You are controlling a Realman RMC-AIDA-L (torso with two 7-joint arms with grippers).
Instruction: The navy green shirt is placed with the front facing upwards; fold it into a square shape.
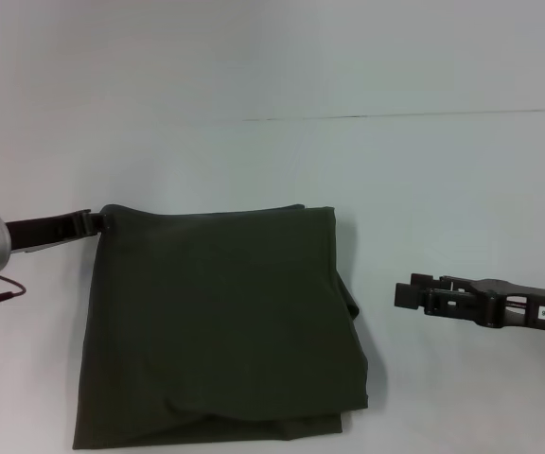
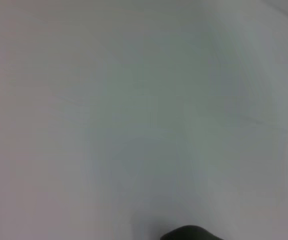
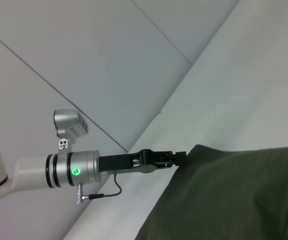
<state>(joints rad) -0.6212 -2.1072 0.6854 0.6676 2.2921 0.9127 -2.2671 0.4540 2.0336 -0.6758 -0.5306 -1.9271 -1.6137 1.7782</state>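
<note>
Near-left of the table (image 1: 462,170): the navy green shirt (image 1: 220,326), already folded into a rough rectangle.
Cloth: matte dark olive cotton, soft, with shallow creases and a rounded bulge of layers along its near edge; no lettering or collar shows on the upper face.
Shape: straight far edge, left edge slanting outward toward the near side, right edge lumpy where a fold pokes out midway.
Long axis: runs near to far, only slightly longer than the width; which end is the neck cannot be told.
Surface: smooth, pale, glossy white, with a thin seam line across the far part.
Left gripper (image 1: 105,223): black fingers reaching in from the left, at the shirt's far-left corner; in the right wrist view (image 3: 181,157) the tips meet the cloth edge, seemingly pinching it, though the grip is hard to confirm.
Right gripper (image 1: 403,294): black, hovering just right of the shirt, apart from it; its finger spread cannot be told.
</note>
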